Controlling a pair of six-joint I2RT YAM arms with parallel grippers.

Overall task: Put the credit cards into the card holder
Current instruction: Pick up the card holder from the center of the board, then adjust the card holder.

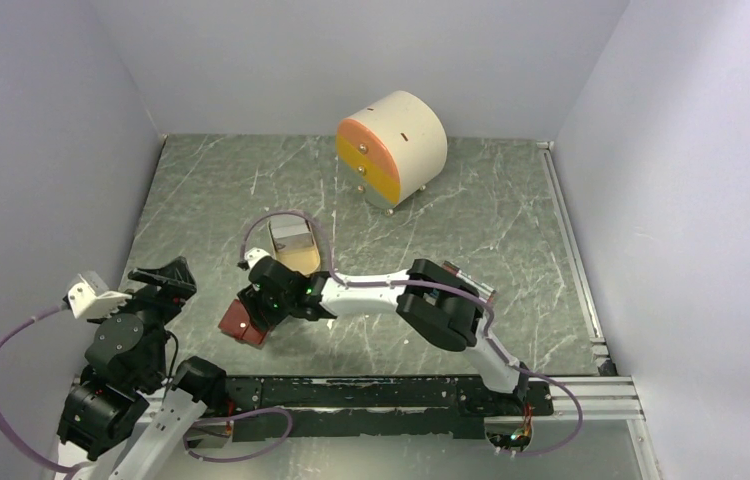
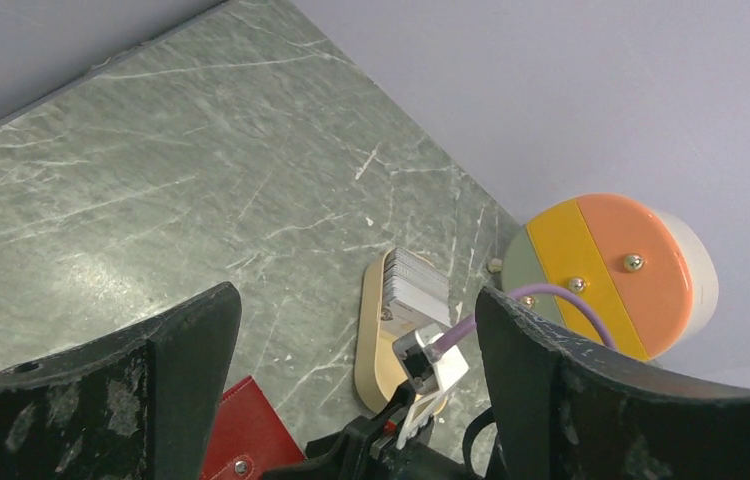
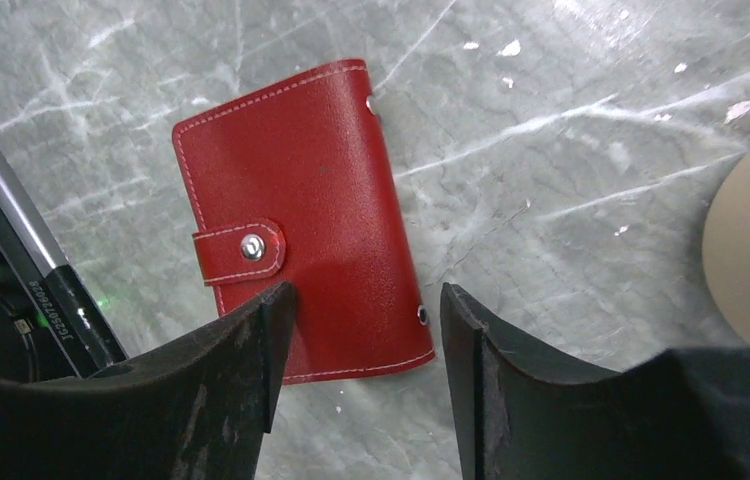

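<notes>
Over on the left, at about 8 o'clock on the table [image 1: 511, 240], the left gripper [image 1: 163, 276] hangs in the air. Its jaws are wide open and there is nothing between them. Its own camera looks past the two black fingers [image 2: 166, 360] at the bare green stone and the things farther off.

Just to the right, at 3 o'clock from that gripper, lies the wallet [image 1: 239, 326]. It is red and lies flat on the table, folded shut, with its little tab [image 3: 241, 250] pressed down on the round button. The right gripper [image 1: 259, 303] hovers right above it. Its jaws are partly open, one on each side of the wallet's near edge, and they hold nothing. I cannot tell if the tips touch the wallet.

At 1 o'clock from the wallet, close by but not touching it, is the tan tray [image 1: 303, 264]. The cards [image 1: 291, 237] are in its far end, a small grey stack. From the left wrist camera they look stacked on edge, leaning a bit.

Farther back, at 12 o'clock on the table and well apart from the tray, stands a round box [image 1: 401, 140]. Its front has orange, yellow and grey drawers with small shiny knobs.
</notes>
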